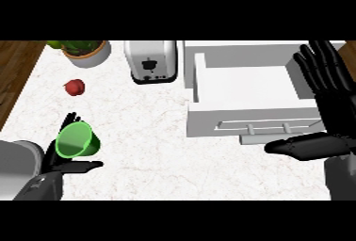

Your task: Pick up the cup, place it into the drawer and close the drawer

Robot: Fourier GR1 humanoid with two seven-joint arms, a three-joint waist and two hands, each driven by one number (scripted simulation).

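Down at the bench's near left corner, the left robot hand was open beside the green cup, standing upright. Over by the open white drawer, the right robot hand stood with fingers straight and spread.

A green cup is upright, mouth facing up, at eight o'clock; the white drawer is standing open at two o'clock, seemingly empty.
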